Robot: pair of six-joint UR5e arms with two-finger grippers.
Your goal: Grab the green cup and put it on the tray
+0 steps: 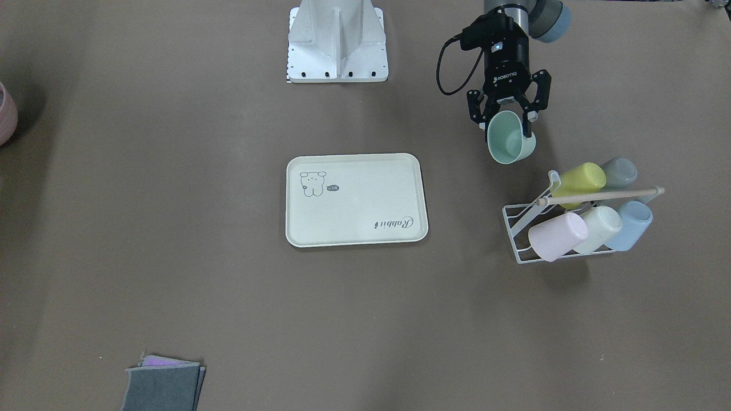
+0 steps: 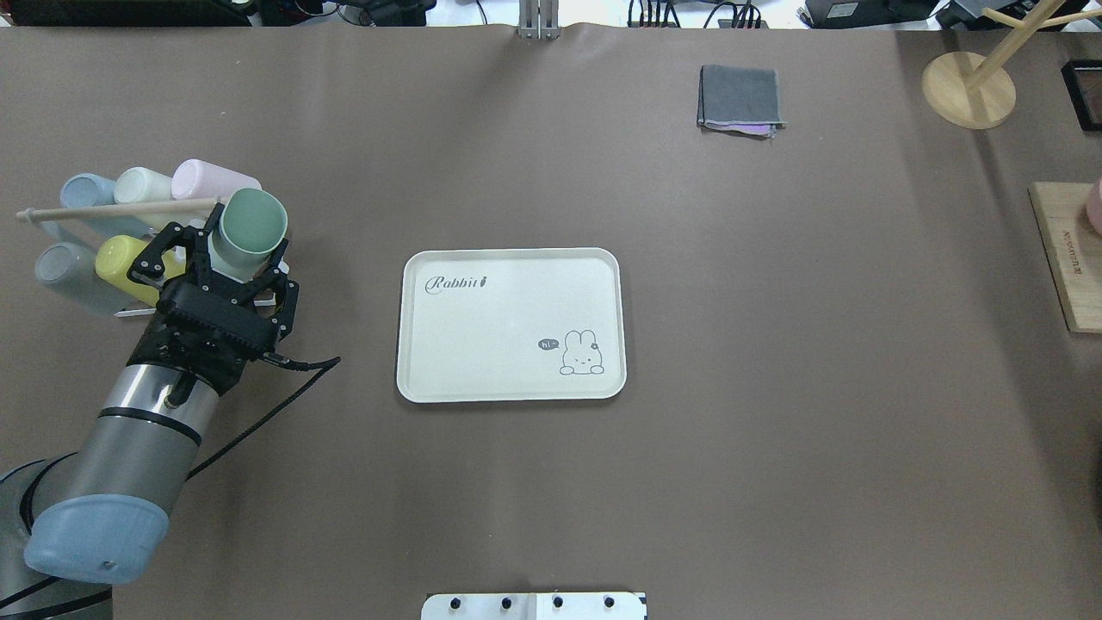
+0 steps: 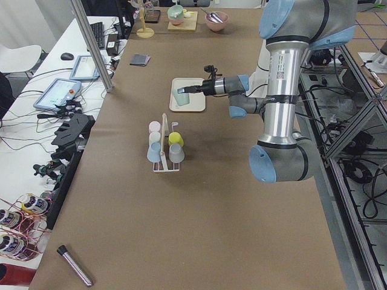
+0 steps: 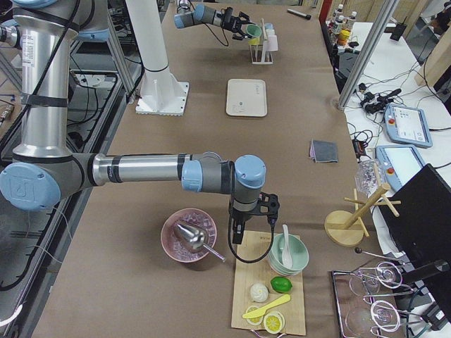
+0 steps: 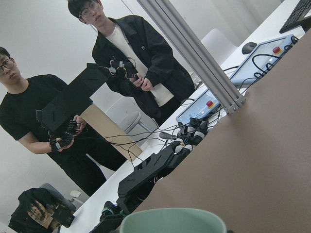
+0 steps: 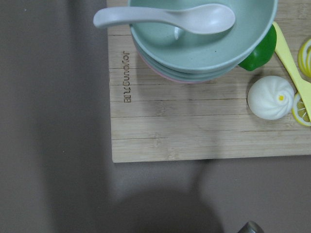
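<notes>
At about ten o'clock from the cream rectangular tray (image 2: 413, 379), my left gripper (image 2: 245, 258) clamps the pale mint-green plastic cup (image 2: 250, 226). My right gripper is open and empty.

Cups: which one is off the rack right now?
The green cup, clamped by the left gripper, clear of the rack. The pink, cream, light blue, yellow-green and grey-blue cups all sit on the rack.
</notes>
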